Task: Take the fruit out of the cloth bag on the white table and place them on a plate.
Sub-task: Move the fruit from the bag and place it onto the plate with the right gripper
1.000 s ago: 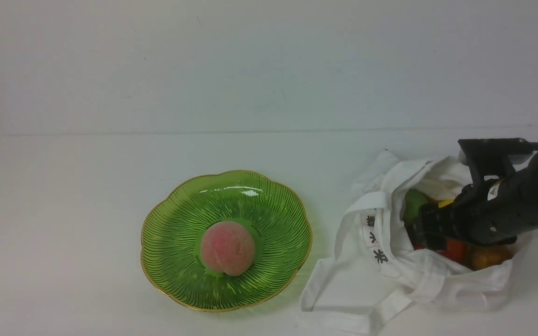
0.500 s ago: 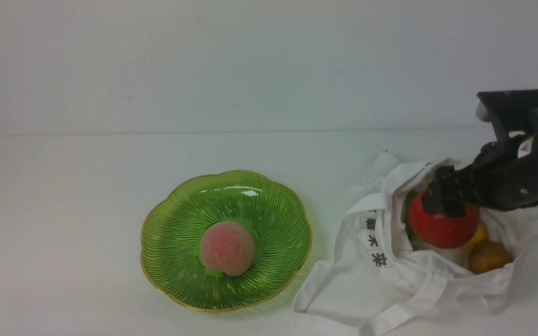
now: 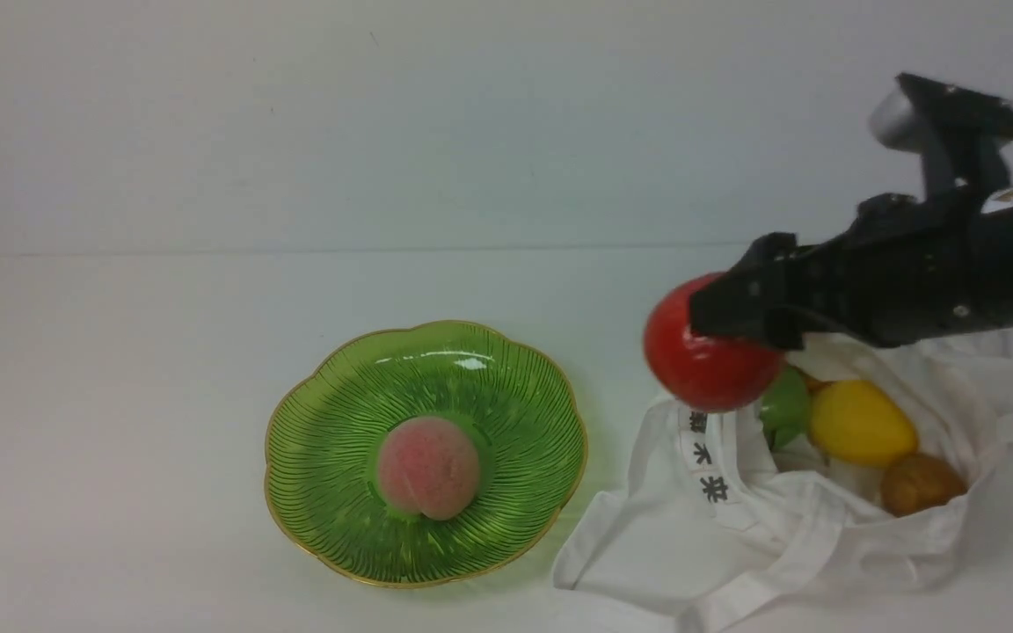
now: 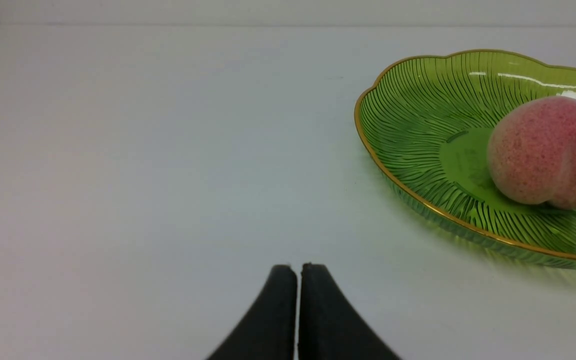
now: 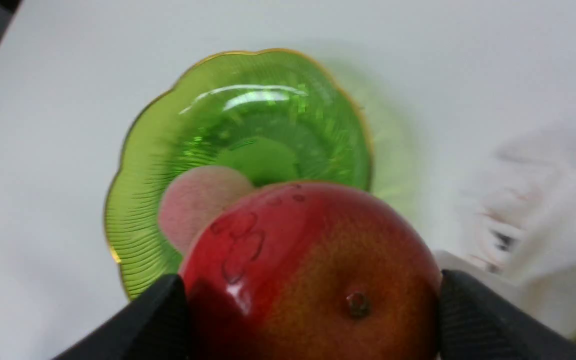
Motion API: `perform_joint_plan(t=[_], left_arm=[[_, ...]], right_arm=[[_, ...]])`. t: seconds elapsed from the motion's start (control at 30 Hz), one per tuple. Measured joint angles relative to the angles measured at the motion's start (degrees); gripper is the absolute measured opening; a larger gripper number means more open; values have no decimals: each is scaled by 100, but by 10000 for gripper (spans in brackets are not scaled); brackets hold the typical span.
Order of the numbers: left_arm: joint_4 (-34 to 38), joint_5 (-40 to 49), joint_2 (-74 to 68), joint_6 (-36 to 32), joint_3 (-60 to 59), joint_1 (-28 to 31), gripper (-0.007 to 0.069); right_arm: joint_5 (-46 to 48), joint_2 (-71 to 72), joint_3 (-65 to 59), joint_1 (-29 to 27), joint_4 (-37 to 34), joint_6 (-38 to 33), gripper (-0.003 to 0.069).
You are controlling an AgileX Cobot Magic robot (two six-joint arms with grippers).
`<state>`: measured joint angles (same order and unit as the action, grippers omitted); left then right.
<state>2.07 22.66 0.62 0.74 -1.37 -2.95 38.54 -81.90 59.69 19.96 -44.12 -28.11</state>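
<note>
My right gripper (image 3: 717, 330) is wide open around the shiny red apple (image 3: 707, 356) and holds it in the air above the left edge of the cloth bag (image 3: 735, 545); the apple fills the right wrist view (image 5: 313, 275) between both fingers. The bag lies open with a green fruit (image 3: 785, 403), a yellow oval fruit (image 3: 861, 424) and a brown kiwi-like fruit (image 3: 921, 483) inside. The green plate (image 3: 331, 422) sits left of the bag with the pink peach (image 3: 428, 467) on it. My left gripper (image 4: 298, 270) is shut and empty, low over the white table (image 4: 143, 150), beside the plate (image 4: 418, 130).
The pale wall (image 3: 471, 114) rises behind the table's far edge. The bag's strap handles (image 3: 735, 598) trail toward the front edge.
My right gripper has risen out of the bag with the red apple and moved left toward the plate. The yellow fruit is now uncovered in the bag.
</note>
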Motion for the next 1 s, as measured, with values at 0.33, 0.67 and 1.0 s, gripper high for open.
perform_joint_plan(t=[0.33, 0.67, 1.0], left_arm=[[0, 0, 0, 0, 0, 0, -8], [0, 0, 0, 0, 0, 0, -8], [0, 0, 0, 0, 0, 0, -8]], right_arm=[[-1092, -1639, 418, 1105, -893, -1005, 582], [-1199, -2719, 953, 1290, -655, -1011, 580], [-1069, -2719, 995, 1294, -562, -986, 685]])
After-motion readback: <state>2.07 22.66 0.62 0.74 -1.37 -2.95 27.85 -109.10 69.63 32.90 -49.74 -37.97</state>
